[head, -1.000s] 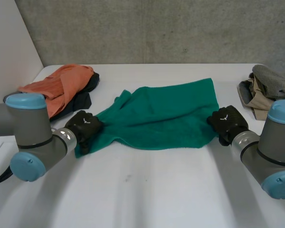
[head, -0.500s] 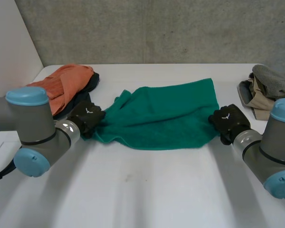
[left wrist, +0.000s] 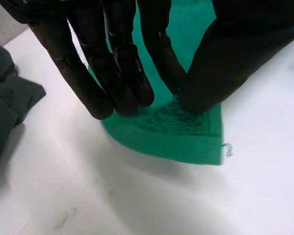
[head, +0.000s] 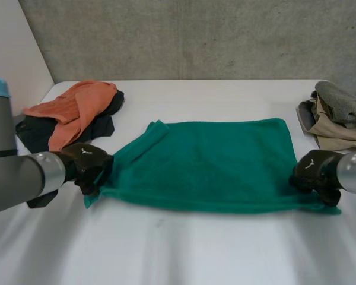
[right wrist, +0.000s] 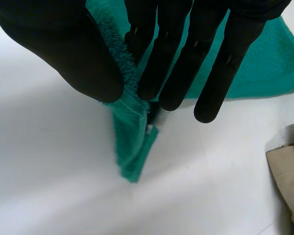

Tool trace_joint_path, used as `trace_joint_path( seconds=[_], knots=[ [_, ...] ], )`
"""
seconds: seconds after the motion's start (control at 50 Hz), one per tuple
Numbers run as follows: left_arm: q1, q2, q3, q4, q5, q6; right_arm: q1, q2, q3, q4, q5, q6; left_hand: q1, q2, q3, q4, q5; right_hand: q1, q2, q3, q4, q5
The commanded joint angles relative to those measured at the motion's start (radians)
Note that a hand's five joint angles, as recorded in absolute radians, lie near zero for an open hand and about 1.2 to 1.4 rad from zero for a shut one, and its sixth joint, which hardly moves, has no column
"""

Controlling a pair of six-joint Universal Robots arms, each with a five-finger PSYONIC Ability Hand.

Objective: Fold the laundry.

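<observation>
A green towel lies stretched wide across the middle of the white table. My left hand pinches the towel's near left corner between thumb and fingers. At the other end, my right hand pinches the near right corner the same way, thumb against straight fingers. The far left corner of the towel is folded over on itself.
An orange garment lies over dark clothes at the back left. A pile of grey and beige clothes sits at the back right, its beige edge near my right hand. A grey wall stands behind the table.
Both hands pulled toward the near edge and apart, spreading the bunched towel flat and wide. My left hand closed on its corner.
</observation>
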Motion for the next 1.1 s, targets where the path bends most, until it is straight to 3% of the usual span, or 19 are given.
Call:
trace_joint_path(
  seconds=[0.02,0.14,0.16,0.24,0.3,0.44,0.58,0.6,0.62,0.66,0.92,1.1],
  knots=[
    [-0.029,-0.176,0.296,0.095,-0.045,-0.013,0.062,0.117,-0.188,-0.259,0.077,0.079,0.257,0.205,0.209,0.203,0.232,0.293,0.224,0.207,0.204,0.197],
    [-0.042,-0.110,0.590,0.279,-0.079,-0.136,0.098,0.098,-0.403,-0.616,0.157,0.283,0.257,0.205,0.209,0.203,0.232,0.293,0.224,0.207,0.204,0.197],
    [-0.045,-0.089,0.656,0.354,-0.102,-0.178,0.098,0.082,-0.429,-0.741,0.173,0.353,0.257,0.205,0.209,0.203,0.232,0.293,0.224,0.207,0.204,0.197],
    [-0.043,-0.061,0.764,0.540,-0.159,-0.266,0.096,0.033,-0.437,-1.056,0.178,0.482,0.257,0.205,0.209,0.203,0.232,0.293,0.224,0.207,0.204,0.197],
    [-0.040,-0.064,0.816,0.566,-0.190,-0.286,0.096,0.021,-0.425,-1.153,0.165,0.486,0.257,0.205,0.209,0.203,0.232,0.293,0.224,0.207,0.204,0.197],
    [-0.006,-0.072,0.803,0.428,-0.196,-0.291,0.098,0.028,-0.400,-1.059,0.109,0.477,0.257,0.205,0.209,0.203,0.232,0.293,0.224,0.207,0.204,0.197],
    [-0.013,-0.102,0.602,0.368,-0.141,-0.291,0.105,0.022,-0.279,-0.902,0.068,0.467,0.257,0.205,0.209,0.203,0.232,0.293,0.224,0.207,0.204,0.197],
    [-0.020,-0.107,0.577,0.367,-0.135,-0.292,0.113,0.021,-0.265,-0.888,0.060,0.463,0.173,0.121,0.126,0.119,0.148,0.293,0.224,0.207,0.204,0.197],
    [-0.034,-0.118,0.528,0.368,-0.124,-0.295,0.125,0.018,-0.244,-0.866,0.043,0.454,-0.420,-0.473,-0.468,-0.475,-0.445,0.293,0.224,0.207,0.204,0.197],
    [-0.052,-0.133,0.487,0.376,-0.119,-0.300,0.141,0.012,-0.228,-0.855,0.037,0.443,-0.848,-0.900,-0.895,-0.902,-0.872,0.293,0.224,0.207,0.204,0.197],
    [-0.183,-0.288,0.479,0.387,-0.161,-0.490,0.266,-0.096,-0.291,-0.723,0.074,0.418,-0.899,-0.952,-0.947,-0.953,-0.924,0.293,0.224,0.207,0.204,0.197],
    [-0.261,-0.369,0.546,0.319,-0.164,-0.536,0.374,-0.206,-0.339,-0.646,0.082,0.443,-0.955,-1.008,-1.003,-1.009,-0.980,0.293,0.224,0.207,0.204,0.197]
  ],
)
